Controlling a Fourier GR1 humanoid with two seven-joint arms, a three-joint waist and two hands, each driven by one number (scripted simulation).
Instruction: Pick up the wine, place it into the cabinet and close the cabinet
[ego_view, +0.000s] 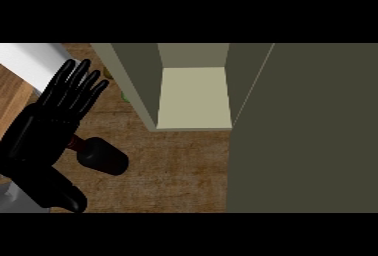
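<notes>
One hand shows: the left hand (52, 125), black, coming in from the lower left, its fingers (74, 85) straight, close together and pointing up the view, holding nothing. The right hand is out of view.

One wine bottle (102, 155) lies on its side on the brown tabletop (177, 170), just right of and below the left hand's palm; its dark rounded body points to the lower right, and a reddish neck runs under the hand's edge. The thumb sits near it lower down, but whether anything touches the bottle I cannot tell. The fingers reach well past it, up toward the white wall (33, 57).

One cabinet (196, 95) stands open above the bottle, a pale shelf floor visible inside between grey-green side walls. Its door (303, 130) is swung out and fills the right side of the view as a broad dark olive panel. A small green thing (125, 96) peeps out at the cabinet's left wall, mostly hidden; what it is cannot be told. Bare tabletop lies between the bottle and the cabinet's opening
</notes>
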